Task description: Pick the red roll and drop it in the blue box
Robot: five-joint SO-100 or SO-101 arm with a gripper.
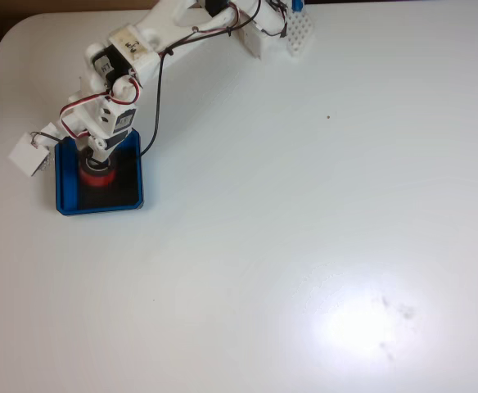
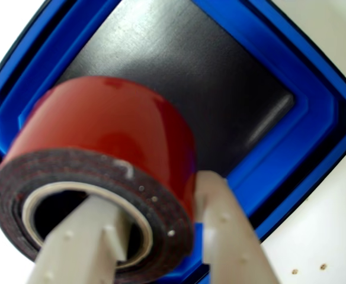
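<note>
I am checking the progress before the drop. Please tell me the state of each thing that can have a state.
red roll: held by its wall, one finger through the hollow centre, one outside, above the tray floor.
blue box: upright on the table, black floor bare in the view that rides on the gripper.
gripper: shut on the roll, over the box.

Gripper clamps the wall of the red roll: 1 finger through the hollow core, 1 outside. Directly under the jaws, the blue box floor is bare black with nothing lying on it. The raised rim rings the jaws on all 4 sides; in the view from above, the white table past the rim is open, with my white wrist camera just clear of the box's left edge.
</note>
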